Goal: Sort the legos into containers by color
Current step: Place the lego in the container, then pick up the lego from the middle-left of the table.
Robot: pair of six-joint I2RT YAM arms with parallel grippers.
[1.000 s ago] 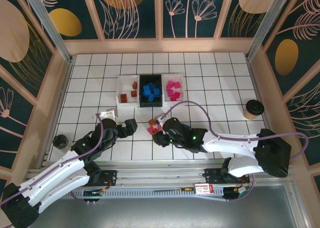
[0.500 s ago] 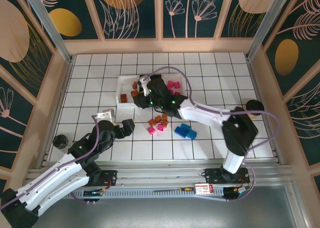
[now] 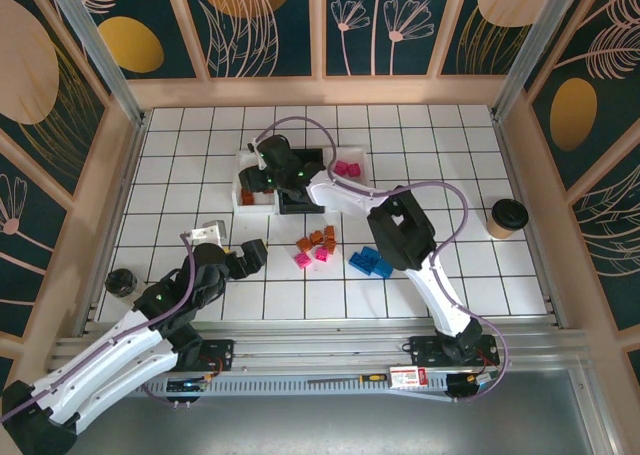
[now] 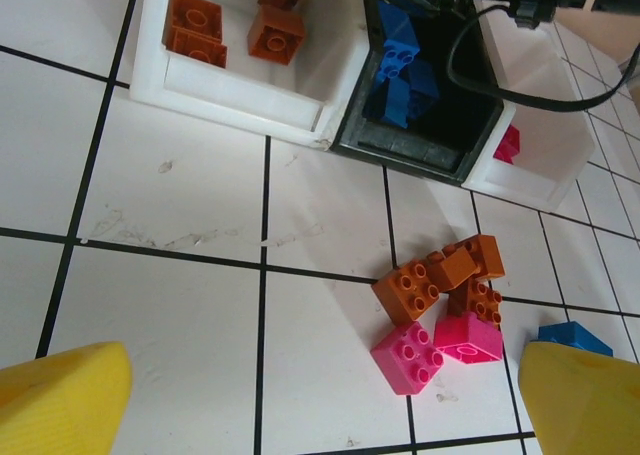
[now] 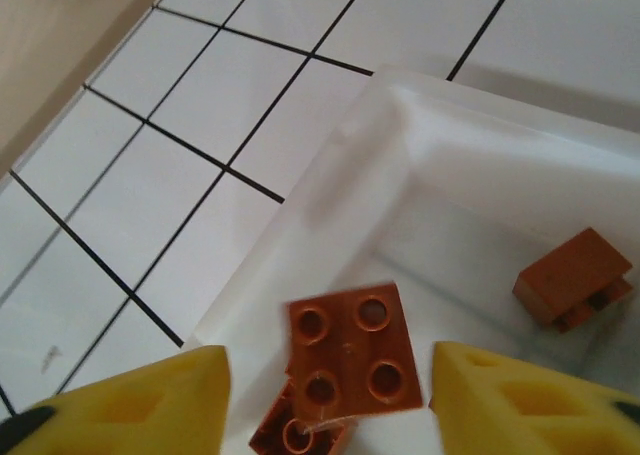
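Though square, orange brick (image 5: 352,360) studs-up.

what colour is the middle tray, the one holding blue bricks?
Black. The middle tray shows best in the left wrist view.

I count three trays in a row in the upper middle of the overhead view. Two are white, the left white tray (image 4: 240,93) and the right white tray (image 4: 520,180), and one is the black tray (image 4: 405,150).

Loose on the tiles below them I get two pink bricks (image 4: 408,355) and at least three blue bricks (image 3: 362,262). There are also three or four orange-brown bricks (image 4: 408,288), bunched too tightly for me to settle it.

Inside the left white tray I make out at least three orange-brown tray bricks (image 5: 352,350). The blue heap (image 4: 400,75) in the black tray is too jumbled for me to count.

At the right of the overhead view I count one paper cup (image 3: 508,217).
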